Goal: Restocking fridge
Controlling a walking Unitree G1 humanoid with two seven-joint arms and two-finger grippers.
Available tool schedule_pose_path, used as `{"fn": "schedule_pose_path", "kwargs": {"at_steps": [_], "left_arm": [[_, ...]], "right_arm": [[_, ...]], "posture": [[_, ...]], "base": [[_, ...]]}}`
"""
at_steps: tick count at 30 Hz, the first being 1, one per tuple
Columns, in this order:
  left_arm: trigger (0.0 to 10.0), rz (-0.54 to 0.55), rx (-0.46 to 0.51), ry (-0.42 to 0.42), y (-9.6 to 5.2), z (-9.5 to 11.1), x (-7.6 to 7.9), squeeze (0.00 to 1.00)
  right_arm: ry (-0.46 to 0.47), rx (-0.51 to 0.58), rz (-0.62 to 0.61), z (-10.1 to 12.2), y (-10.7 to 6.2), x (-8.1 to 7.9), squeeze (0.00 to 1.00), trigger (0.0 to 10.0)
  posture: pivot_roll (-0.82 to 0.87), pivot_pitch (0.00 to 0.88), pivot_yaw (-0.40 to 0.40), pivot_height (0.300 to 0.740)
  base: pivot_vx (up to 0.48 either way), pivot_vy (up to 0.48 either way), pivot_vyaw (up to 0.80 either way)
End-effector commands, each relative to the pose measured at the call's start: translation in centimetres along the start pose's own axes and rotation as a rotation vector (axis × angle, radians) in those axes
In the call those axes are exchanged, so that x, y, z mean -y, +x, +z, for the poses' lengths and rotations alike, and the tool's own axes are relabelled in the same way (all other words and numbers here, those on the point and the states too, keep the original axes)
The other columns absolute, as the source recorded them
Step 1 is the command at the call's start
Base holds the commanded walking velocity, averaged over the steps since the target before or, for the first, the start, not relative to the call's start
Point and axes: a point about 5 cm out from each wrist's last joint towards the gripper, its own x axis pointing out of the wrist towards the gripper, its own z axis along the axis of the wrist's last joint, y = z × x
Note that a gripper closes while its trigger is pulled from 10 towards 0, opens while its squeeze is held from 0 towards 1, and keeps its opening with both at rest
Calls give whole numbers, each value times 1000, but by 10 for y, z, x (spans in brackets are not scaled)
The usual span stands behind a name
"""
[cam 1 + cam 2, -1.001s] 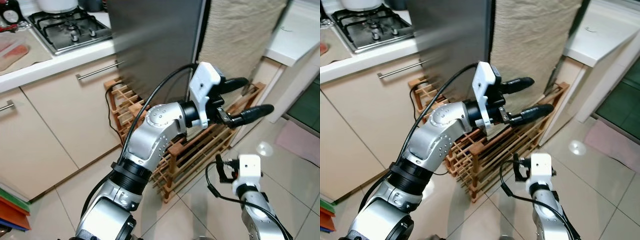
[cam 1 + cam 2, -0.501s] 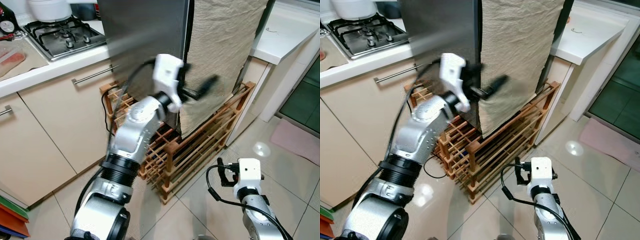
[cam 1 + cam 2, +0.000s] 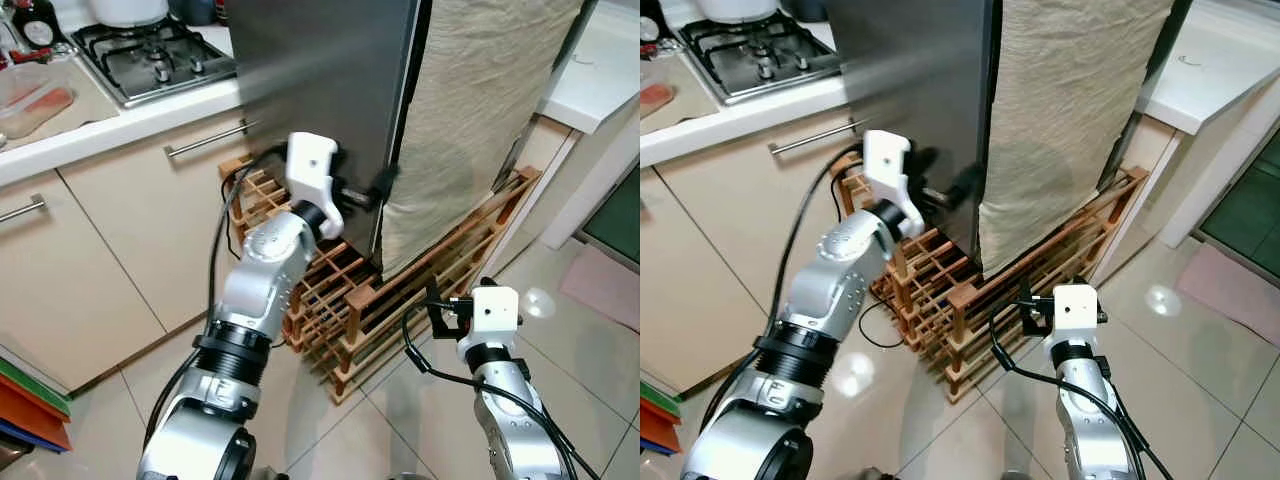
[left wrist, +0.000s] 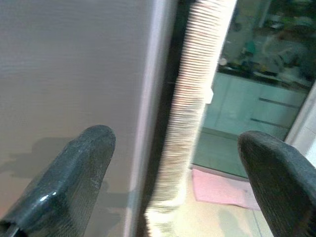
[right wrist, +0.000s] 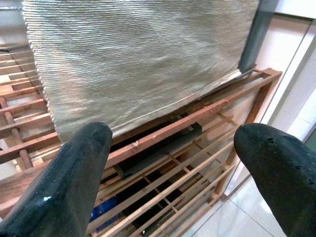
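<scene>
Fridge (image 3: 330, 70) stands in the upper middle of the head view, grey steel door facing me, a beige ribbed cloth (image 3: 480, 110) hanging down over its side toward the upper right. It sits on a low wooden rack (image 3: 400, 290) of slats, mid-frame.

My left gripper (image 3: 378, 186) is raised at centre frame, at the fridge's front corner where the steel door meets the cloth. In the left wrist view my fingers (image 4: 69, 182) are spread wide with nothing between them; the steel panel is behind one, the cloth edge and the dark gap beside it run down between the two.

My right gripper (image 5: 173, 177) is low, lower right of the head view, well apart from the fridge. Its fingers are spread wide too, empty, pointing at the rack's slats under the cloth hem.

Upper left: white countertop (image 3: 110, 125), gas hob (image 3: 155, 60), cream cabinet doors (image 3: 150, 230) with bar handles. Tiled floor (image 3: 590, 380) at lower right.
</scene>
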Motion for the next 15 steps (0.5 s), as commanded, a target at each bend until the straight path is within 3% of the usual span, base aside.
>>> {"fn": "schedule_pose_path", "kwargs": {"at_steps": [1,15], "left_arm": [[10000,-25,-8,18,3,-2,5,0],[10000,-32,-42,67,23,-6,5,0]], "right_arm": [[-7,18,-8,5,2,2,0,10000],[-11,27,-9,10,1,1,0,10000]], "posture": [[-146,0,35,740],[-162,0,42,740]], "base": [[0,0,0],[0,0,0]]}}
